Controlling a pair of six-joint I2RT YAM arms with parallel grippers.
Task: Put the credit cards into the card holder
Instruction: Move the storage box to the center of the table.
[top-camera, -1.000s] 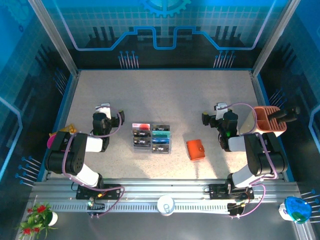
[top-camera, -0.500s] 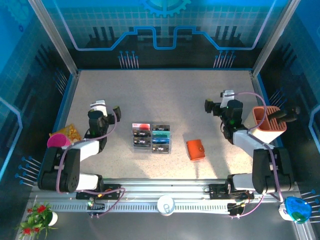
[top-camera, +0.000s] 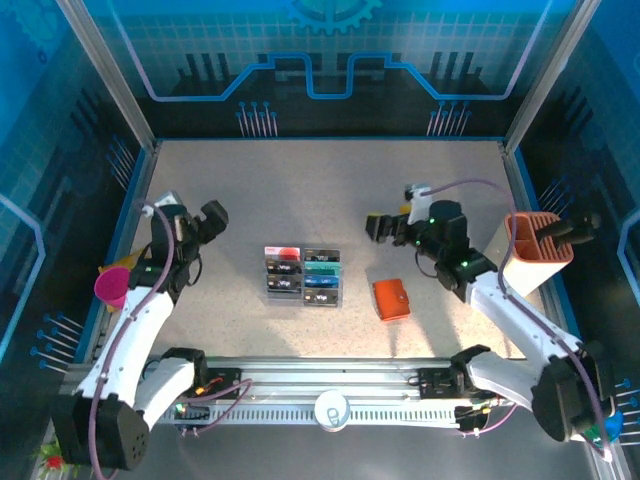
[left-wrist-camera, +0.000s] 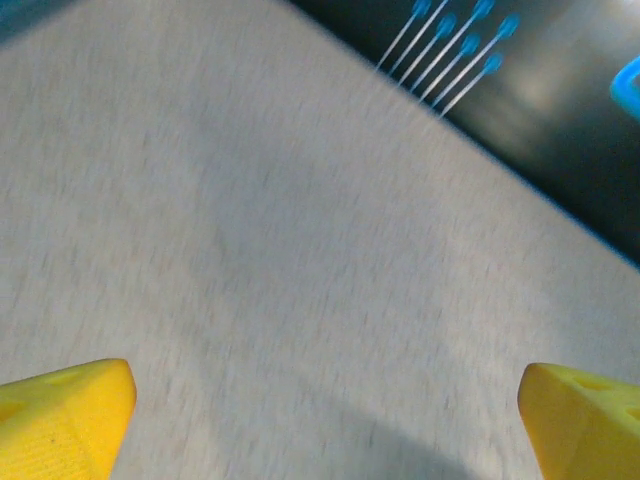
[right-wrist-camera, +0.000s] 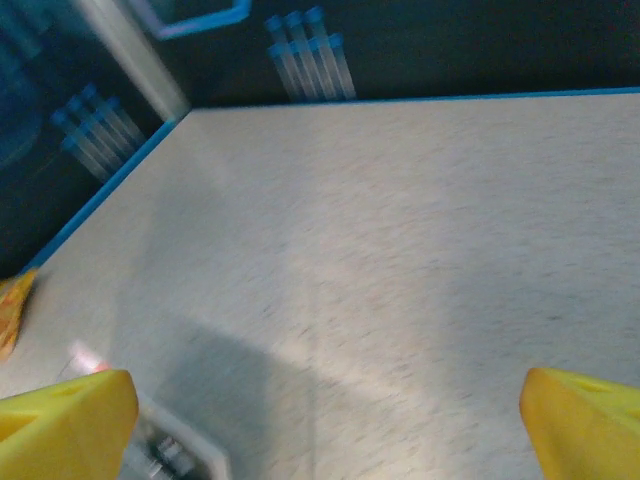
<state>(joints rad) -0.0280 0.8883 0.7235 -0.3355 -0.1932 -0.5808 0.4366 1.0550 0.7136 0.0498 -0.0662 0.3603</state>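
The credit cards (top-camera: 303, 274) stand in the slots of a clear tray in the middle of the table, red-and-white, teal, blue and black. To their right the orange-red card holder (top-camera: 391, 299) lies shut on the table. My left gripper (top-camera: 212, 214) hovers to the left of the tray, open; its yellow fingertips (left-wrist-camera: 62, 420) frame bare table in the left wrist view. My right gripper (top-camera: 379, 228) hangs open behind the card holder and a little to its left. In the right wrist view its fingertips (right-wrist-camera: 587, 420) are wide apart with nothing between them.
A tall beige-and-orange box (top-camera: 536, 250) stands at the right edge. A pink object (top-camera: 112, 285) sits at the left edge. The clear tray's corner (right-wrist-camera: 170, 452) shows at the lower left of the right wrist view. Blue walls ring the table.
Both arms have unfolded from their bases. The right gripper has swung left towards the middle of the table; the left arm has stretched out along the left side. Both grippers stayed open.
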